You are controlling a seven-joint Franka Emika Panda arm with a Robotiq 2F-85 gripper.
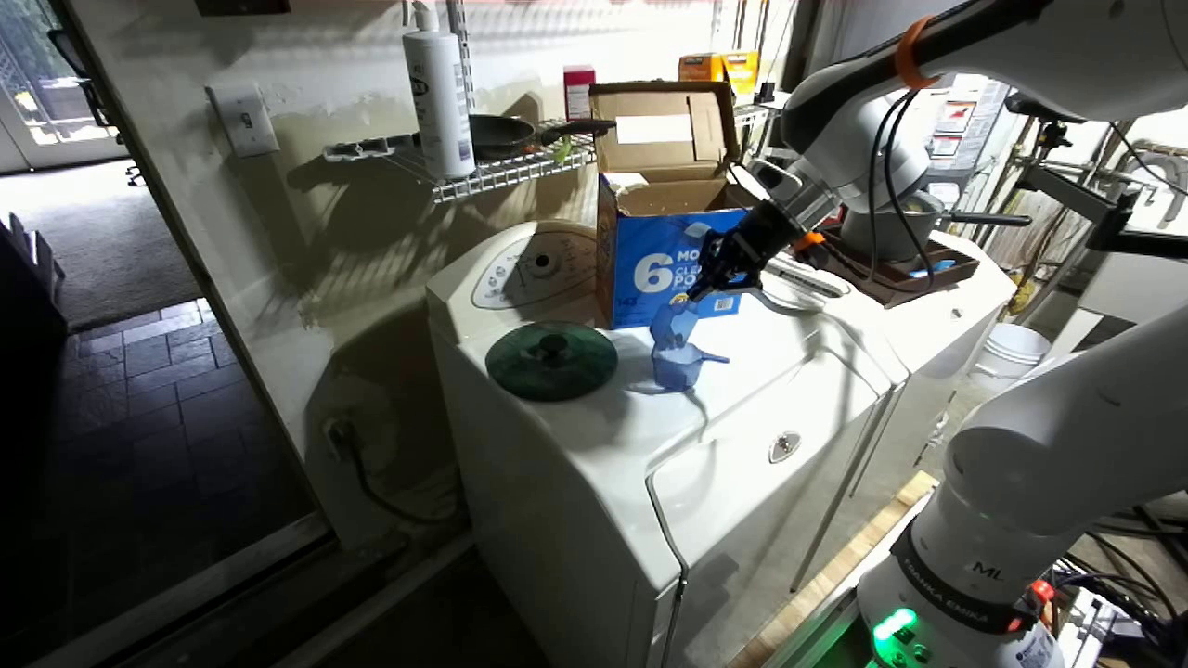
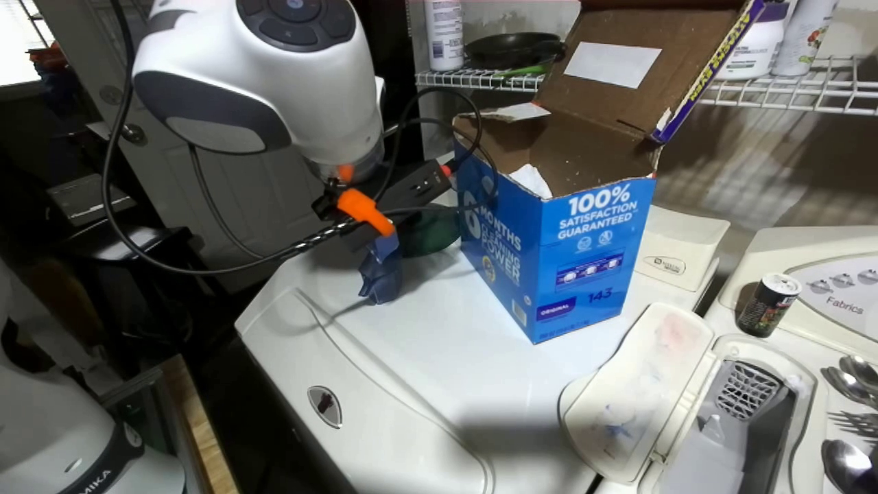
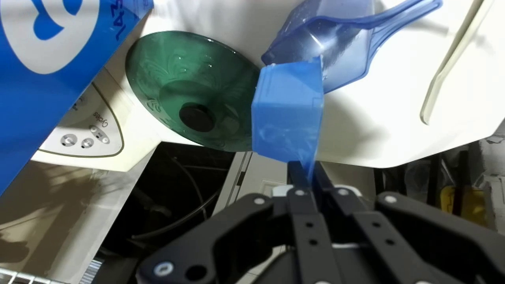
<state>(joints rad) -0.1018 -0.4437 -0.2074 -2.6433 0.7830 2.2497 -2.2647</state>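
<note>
Machine (image 2: 411, 343): white, with a dial panel along its back.
Adjoining machine (image 1: 956, 315): white, panel lettered "Fabrics"; set close alongside.
Arm (image 1: 1067, 65): one, white, orange band; extends over the machine.
Shelf (image 1: 515, 178): white wire, above and behind the machine.
Box (image 2: 562, 267): blue cardboard, upright on the machine, top flap raised, lettered "143".
Tray (image 1: 951, 272): dark brown, on the adjoining machine.
Pot (image 1: 891, 239): grey, seated in the tray, handle projecting.
Pan (image 1: 501, 137): dark, on the shelf.
Lid (image 1: 551, 378): round green glass, dark knob uppermost, lying on the machine near the box.
Bottle (image 1: 438, 102): white, upright on the shelf beside the pan.
Gripper (image 3: 308, 171): black; closed, pinching the held scoop (image 3: 288, 114) by its handle.
Held scoop: translucent blue; hangs in front of the box, just above the lower scoop (image 1: 677, 369). Whether the two touch cannot be told.
Lower scoop: translucent blue, resting on the machine near the lid, handle pointing away from it.
Can (image 2: 768, 305): small, dark, standing on the adjoining machine.
</note>
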